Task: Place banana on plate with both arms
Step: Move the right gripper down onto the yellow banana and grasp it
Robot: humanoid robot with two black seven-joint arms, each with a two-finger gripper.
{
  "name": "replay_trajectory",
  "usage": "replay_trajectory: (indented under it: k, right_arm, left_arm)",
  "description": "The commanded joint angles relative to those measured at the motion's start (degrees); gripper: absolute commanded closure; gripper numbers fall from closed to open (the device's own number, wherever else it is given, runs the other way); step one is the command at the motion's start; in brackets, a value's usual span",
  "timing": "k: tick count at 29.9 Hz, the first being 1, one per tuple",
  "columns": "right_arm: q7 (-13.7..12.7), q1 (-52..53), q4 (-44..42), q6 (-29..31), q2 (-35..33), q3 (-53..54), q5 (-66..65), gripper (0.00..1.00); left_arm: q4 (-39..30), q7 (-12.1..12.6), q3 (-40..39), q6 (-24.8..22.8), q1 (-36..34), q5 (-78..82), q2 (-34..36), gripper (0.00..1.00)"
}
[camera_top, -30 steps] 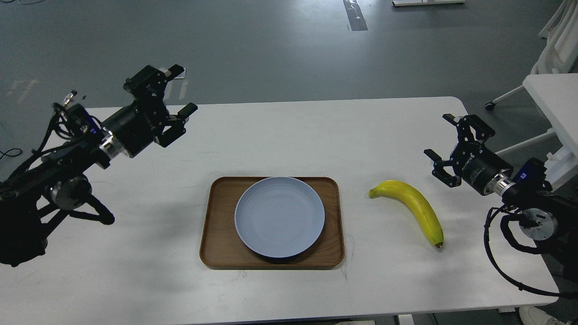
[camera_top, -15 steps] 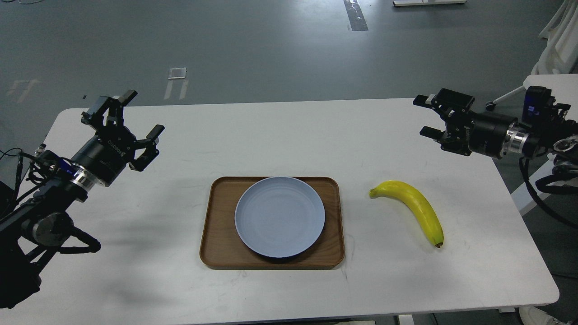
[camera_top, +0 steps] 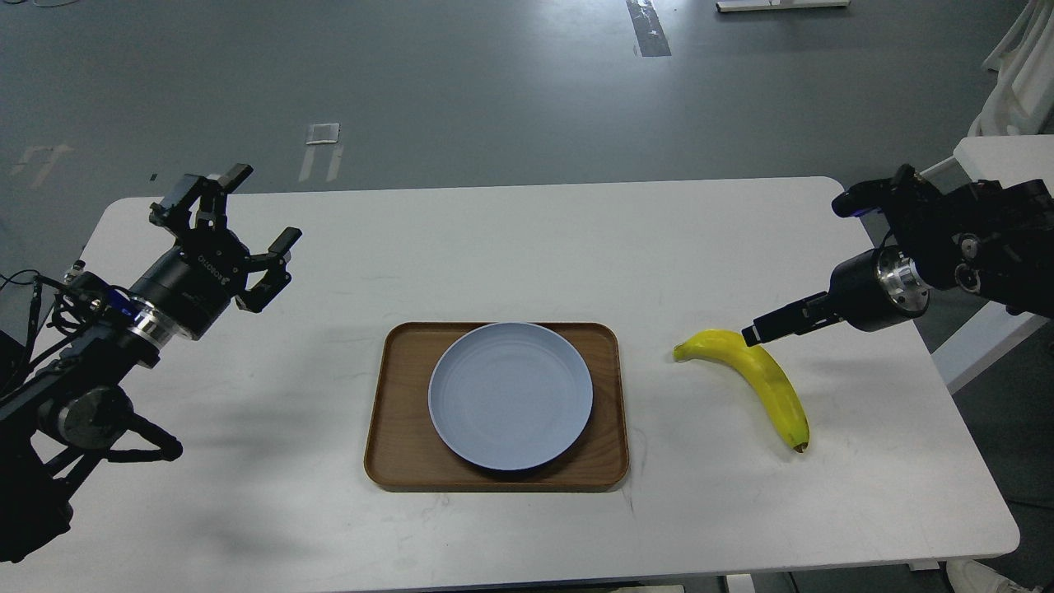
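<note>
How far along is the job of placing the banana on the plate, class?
Done: nothing yet. The plate sits empty on the brown tray, and the banana lies on the white table to the tray's right. In hand: the right gripper is right at the banana's upper part. The left gripper hangs open, apart. Left: grasp, carry, place.

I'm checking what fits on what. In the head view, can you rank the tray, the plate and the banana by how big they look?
1. The tray, widest and deepest.
2. The plate, lying within the tray's rim.
3. The banana, about as long as the plate is wide but far narrower.

All three sit at similar distance, so the order seems safe.
</note>
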Motion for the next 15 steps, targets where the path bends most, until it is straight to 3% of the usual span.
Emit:
replay_trajectory:
  k: [1, 11, 15]
  right_arm:
    - [0.0, -0.3, -0.4, 0.0, 2.5, -3.6, -0.3, 0.00]
    - [0.0, -2.4, -3.2, -1.6, 5.4, -4.4, -0.1, 0.02]
    - [0.0, -2.4, -3.0, -1.6, 6.0, -4.4, -0.1, 0.22]
  left_arm:
    - [0.0, 0.0, 0.0, 0.0, 0.0, 0.1, 0.0, 0.02]
    - [-0.1, -0.1, 0.0, 0.0, 0.1, 0.1, -0.1, 0.02]
    - [-0.1, -0.1, 0.0, 0.0, 0.1, 0.0, -0.1, 0.02]
